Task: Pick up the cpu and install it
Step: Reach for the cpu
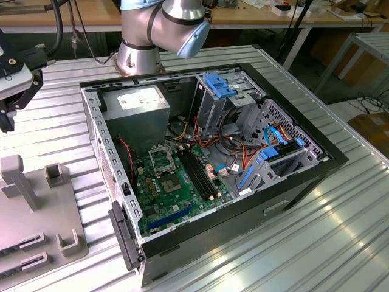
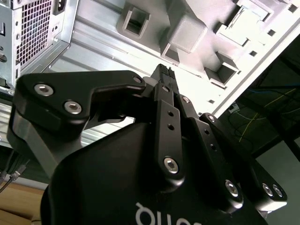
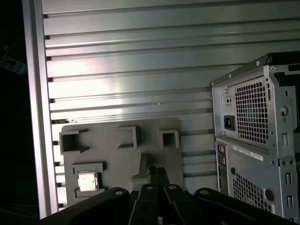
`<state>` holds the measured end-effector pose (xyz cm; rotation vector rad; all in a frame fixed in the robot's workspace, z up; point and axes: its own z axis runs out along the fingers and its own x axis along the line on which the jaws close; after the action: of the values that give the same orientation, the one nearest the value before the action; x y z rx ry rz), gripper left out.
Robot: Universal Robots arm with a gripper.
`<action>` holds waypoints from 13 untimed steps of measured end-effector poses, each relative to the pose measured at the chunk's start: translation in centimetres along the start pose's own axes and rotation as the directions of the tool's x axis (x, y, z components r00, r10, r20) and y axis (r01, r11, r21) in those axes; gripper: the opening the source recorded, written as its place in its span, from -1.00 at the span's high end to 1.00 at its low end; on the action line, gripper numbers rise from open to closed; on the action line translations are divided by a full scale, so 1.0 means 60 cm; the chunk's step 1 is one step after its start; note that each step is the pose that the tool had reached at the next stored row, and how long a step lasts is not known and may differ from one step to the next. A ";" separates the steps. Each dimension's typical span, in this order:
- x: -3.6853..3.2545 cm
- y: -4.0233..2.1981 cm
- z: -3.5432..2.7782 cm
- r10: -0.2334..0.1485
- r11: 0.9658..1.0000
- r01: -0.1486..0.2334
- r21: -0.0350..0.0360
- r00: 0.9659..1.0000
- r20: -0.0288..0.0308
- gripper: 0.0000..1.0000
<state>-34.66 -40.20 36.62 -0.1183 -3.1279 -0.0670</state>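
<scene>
The cpu (image 3: pixel 87 181), a small silver-grey square, lies flat in a pocket of the grey holder plate (image 3: pixel 108 154) on the ribbed metal table. In both wrist views my gripper (image 3: pixel 158 174) hangs above that plate, off to one side of the cpu and apart from it. Its black fingers (image 2: pixel 165 101) are pressed together with nothing between them. In the exterior view the gripper (image 1: pixel 7 120) is at the far left, above the table. The square framed socket (image 1: pixel 159 159) sits on the green motherboard (image 1: pixel 182 194) inside the open computer case (image 1: pixel 316 161).
The grey power-supply box (image 1: pixel 143 103) and blue drive bays (image 1: pixel 219 85) fill the case's far part, with loose cables beside them. The case's perforated rear wall (image 3: pixel 253 117) stands close to the holder plate. Upright grey blocks (image 1: pixel 18 179) rise from the holder.
</scene>
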 end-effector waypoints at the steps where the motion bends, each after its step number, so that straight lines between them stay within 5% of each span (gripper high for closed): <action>1: 0.001 0.000 0.000 0.000 1.000 0.000 0.000 1.000 0.000 0.79; 13: 0.012 -0.001 0.001 0.000 1.000 0.000 0.000 1.000 0.000 0.79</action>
<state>-35.37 -40.20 36.58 -0.1184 -3.1278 -0.0670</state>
